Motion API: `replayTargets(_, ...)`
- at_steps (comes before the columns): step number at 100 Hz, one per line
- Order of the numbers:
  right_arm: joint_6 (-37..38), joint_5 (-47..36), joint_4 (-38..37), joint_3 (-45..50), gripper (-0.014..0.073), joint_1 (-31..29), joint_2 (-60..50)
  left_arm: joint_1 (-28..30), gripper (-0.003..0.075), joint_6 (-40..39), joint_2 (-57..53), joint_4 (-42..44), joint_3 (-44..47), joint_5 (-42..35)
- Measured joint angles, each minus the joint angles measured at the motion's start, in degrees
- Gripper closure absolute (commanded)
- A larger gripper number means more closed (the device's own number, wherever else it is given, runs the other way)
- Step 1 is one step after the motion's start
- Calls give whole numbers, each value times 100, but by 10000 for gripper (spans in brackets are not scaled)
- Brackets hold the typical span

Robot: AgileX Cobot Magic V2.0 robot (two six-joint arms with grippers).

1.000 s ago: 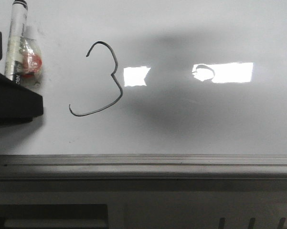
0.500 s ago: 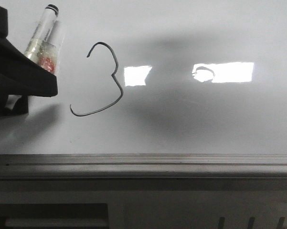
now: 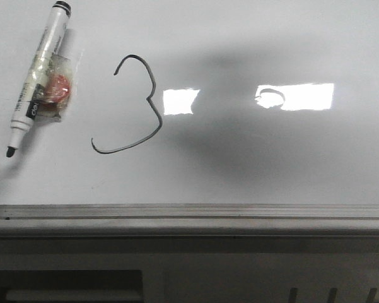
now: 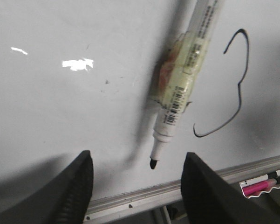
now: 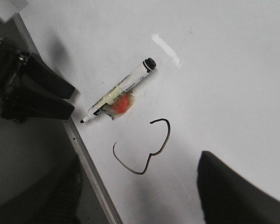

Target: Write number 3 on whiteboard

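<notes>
The number 3 [image 3: 135, 104] is drawn in thin dark line on the whiteboard [image 3: 252, 158]; it also shows in the left wrist view [image 4: 235, 88] and the right wrist view [image 5: 149, 149]. A white marker [image 3: 38, 76] with a taped red-and-clear wrap lies flat on the board left of the 3, uncapped tip toward the frame. My left gripper [image 4: 139, 161] is open and empty, its fingers on either side of the marker's tip [image 4: 153, 163] but clear of it; it shows at the board's edge in the right wrist view [image 5: 37, 95]. My right gripper [image 5: 140, 168] is open and empty above the 3.
The silver metal frame [image 3: 189, 213] runs along the board's near edge, with a dark panel beyond it. A faint curved shape is part of the right light reflection. A holder with a pink marker [image 4: 263, 184] hangs below the frame.
My left gripper has let go of the marker and drawn back to the left, almost out of the front view. The marker now lies flat on the board.
</notes>
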Motion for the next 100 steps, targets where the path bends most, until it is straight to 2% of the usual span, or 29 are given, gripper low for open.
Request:
replayTargets(1, 0, 0, 0, 0, 442, 0, 0, 0, 458, 0, -38, 27, 0, 31)
replayTargets(6, 13, 30, 0, 22, 579, 0, -54, 0, 563, 0, -362, 142, 0, 121)
replayTargets(7, 31, 30, 0, 22, 643, 0, -56, 0, 596, 0, -406, 161, 0, 133)
replayTargets(8, 28, 30, 0, 43, 663, 0, -73, 0, 612, 10, -449, 203, 0, 146)
replayTargets(11, 40, 30, 0, 79, 658, 0, -141, 0, 696, 10, -668, 297, 0, 192)
replayTargets(14, 63, 30, 0, 127, 655, 0, -205, 0, 739, 10, -848, 413, 0, 223)
replayTargets(32, 169, -465, 0, 832, 657, 0, -914, 0, 741, 10, -2071, 1335, 16, 272)
replayTargets(62, 216, -2631, -62, 3417, 657, 0, -3112, 0, 741, 17, -3984, 2565, 484, 301)
replayTargets(81, 216, -3147, -418, 4753, 658, 0, -4369, 0, 741, 17, -4126, 2851, 658, 301)
replayTargets(100, 216, -3181, -467, 5278, 659, 0, -5023, 0, 741, 17, -4126, 2886, 670, 241)
